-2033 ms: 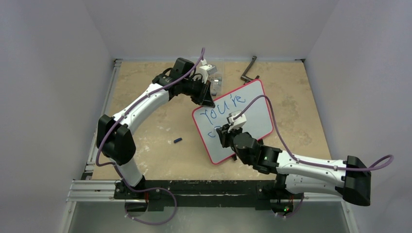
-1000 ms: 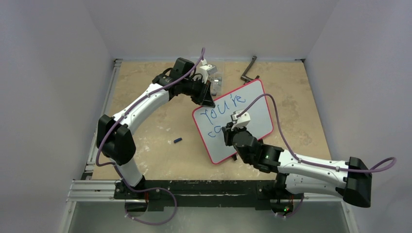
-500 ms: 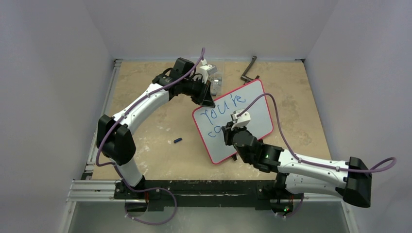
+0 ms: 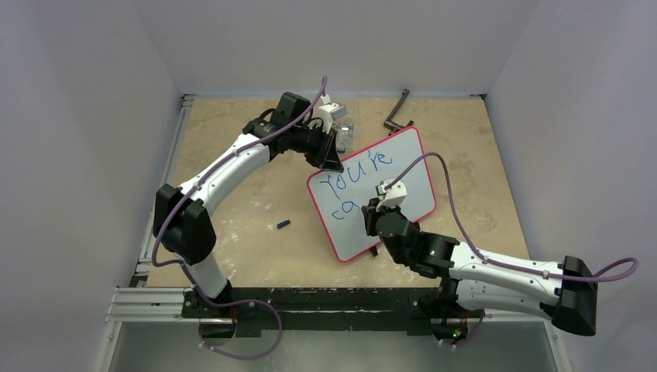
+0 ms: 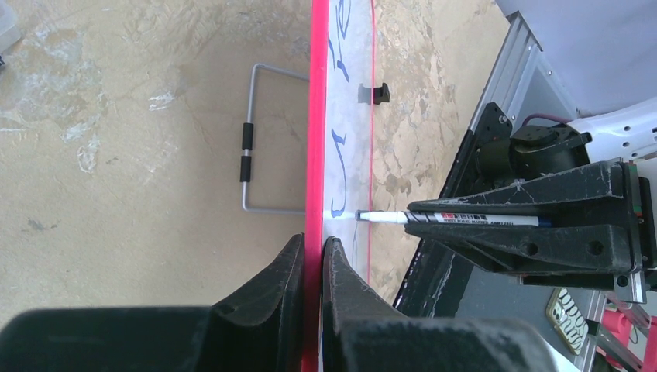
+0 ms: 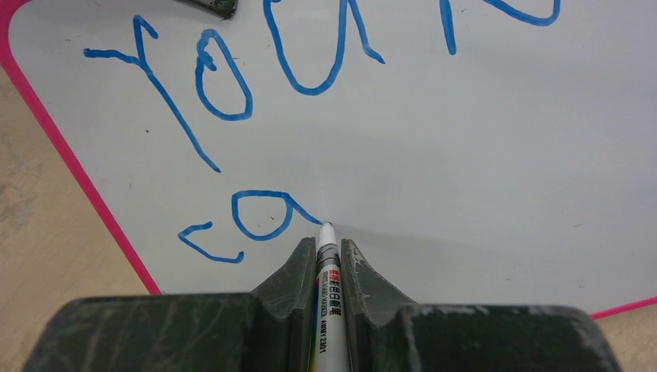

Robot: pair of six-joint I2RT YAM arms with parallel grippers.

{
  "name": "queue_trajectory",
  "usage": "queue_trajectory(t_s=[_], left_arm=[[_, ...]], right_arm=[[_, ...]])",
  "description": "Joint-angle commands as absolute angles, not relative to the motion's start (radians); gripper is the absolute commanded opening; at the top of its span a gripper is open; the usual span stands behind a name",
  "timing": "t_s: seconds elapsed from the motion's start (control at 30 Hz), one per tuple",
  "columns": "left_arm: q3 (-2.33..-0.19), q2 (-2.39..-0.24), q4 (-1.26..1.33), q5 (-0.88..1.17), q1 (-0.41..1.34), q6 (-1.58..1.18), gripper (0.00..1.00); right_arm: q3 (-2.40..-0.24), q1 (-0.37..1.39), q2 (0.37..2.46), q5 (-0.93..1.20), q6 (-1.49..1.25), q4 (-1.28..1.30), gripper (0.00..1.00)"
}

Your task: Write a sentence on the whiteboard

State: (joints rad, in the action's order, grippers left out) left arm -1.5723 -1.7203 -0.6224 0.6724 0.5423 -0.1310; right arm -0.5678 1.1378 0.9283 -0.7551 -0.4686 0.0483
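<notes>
Tan surface (image 4: 248, 194) is carrying the whiteboard (image 4: 412, 174) right of centre, left fingers (image 5: 271, 287) clamping its red edge, right fingers (image 6: 290, 287) pinching the marker (image 6: 327, 260) and sliding right, so the sentence (image 6: 310, 91) is growing from "c" to "ca" under "You're", second word barely starting.

1. The whiteboard (image 4: 349, 232) is glossy white, with a thin red frame and rounded corners. It stands tilted back on the table (image 4: 232, 194), turned diagonally, right of the table's centre.
2. The sentence (image 4: 358, 172) is blue marker handwriting, slanting with the board. The top line reads "You're". The second line reads "ca", near the board's left edge.
</notes>
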Motion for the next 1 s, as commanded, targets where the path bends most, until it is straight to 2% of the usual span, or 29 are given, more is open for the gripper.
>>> queue_trajectory(t_s=[0.0,0.2,0.47,0.97], left_arm=[[-1.566,-1.666,-0.597,0.570,0.537,-0.095,0.00],[-1.566,-1.668,-0.595,0.570,0.536,-0.095,0.00],[-1.565,-1.664,-0.595,0.570,0.536,-0.095,0.00],[-1.569,-1.669,-0.597,0.574,0.536,-0.095,0.00]], right_arm=[[-0.600,1.134,0.893,-0.821,-0.488,0.079,0.00],[-0.630,1.128,0.873,-0.848,-0.438,0.054,0.00],[-0.648,1.018,0.901,-0.760,-0.379,-0.029,0.00],[-0.618,0.956,0.870,-0.700,-0.383,-0.034,0.00]])
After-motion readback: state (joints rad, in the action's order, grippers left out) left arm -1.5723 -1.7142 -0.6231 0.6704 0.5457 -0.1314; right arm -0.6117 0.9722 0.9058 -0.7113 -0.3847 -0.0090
